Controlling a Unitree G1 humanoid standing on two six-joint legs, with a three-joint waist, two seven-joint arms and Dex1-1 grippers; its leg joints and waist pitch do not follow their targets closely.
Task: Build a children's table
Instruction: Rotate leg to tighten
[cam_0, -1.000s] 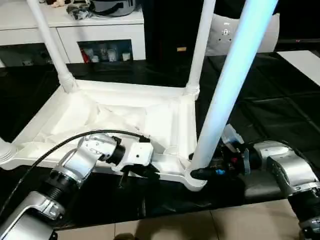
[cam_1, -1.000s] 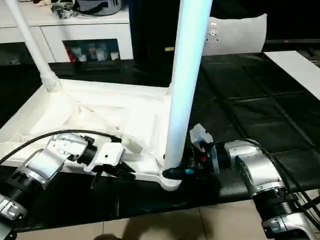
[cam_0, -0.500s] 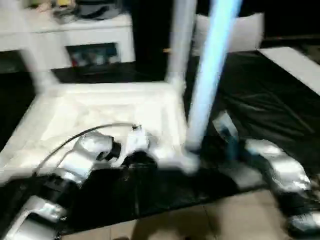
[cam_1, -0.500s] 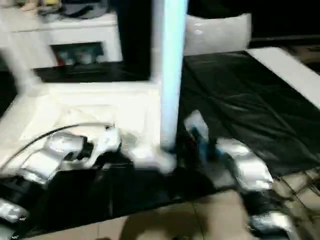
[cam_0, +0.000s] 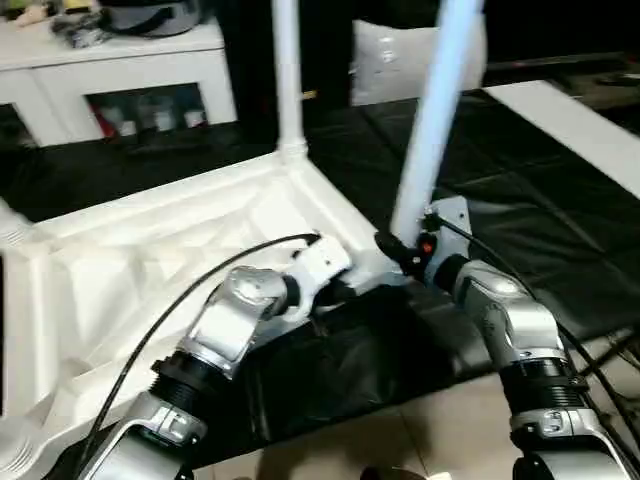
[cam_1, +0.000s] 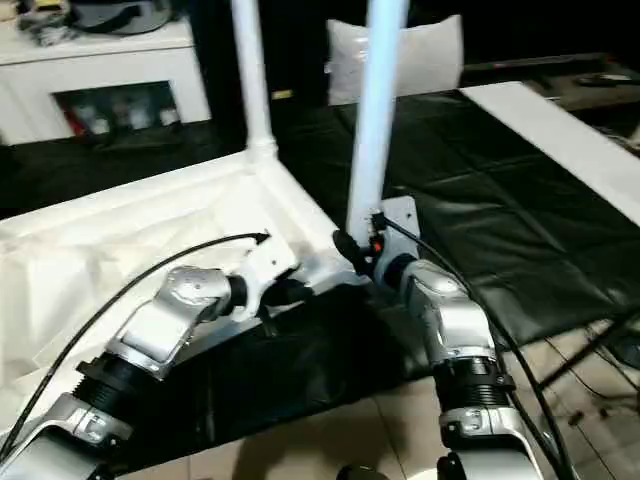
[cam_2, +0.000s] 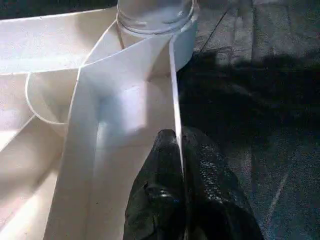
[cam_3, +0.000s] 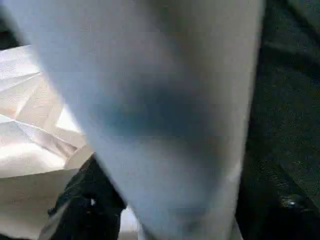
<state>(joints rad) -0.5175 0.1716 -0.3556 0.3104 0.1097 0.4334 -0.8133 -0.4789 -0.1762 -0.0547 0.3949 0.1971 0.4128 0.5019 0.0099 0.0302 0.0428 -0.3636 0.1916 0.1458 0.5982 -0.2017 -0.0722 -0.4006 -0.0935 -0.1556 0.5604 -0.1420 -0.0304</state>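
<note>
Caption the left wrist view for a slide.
Left gripper pinching the thin rim wall of the upturned children's table, just below a corner socket holding a leg.

You had a white table top (cam_0: 120, 260) with diagonal ribbing, white legs (cam_0: 288, 75), the near leg (cam_0: 432, 120) tinted pale blue, black fingers (cam_2: 165, 200), silver forearms (cam_0: 510, 330), black floor mat (cam_0: 540, 220).

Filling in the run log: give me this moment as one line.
table top: upside down on black mat | left gripper: pinching rim wall | right gripper: at near leg base | far leg: upright in socket
</note>
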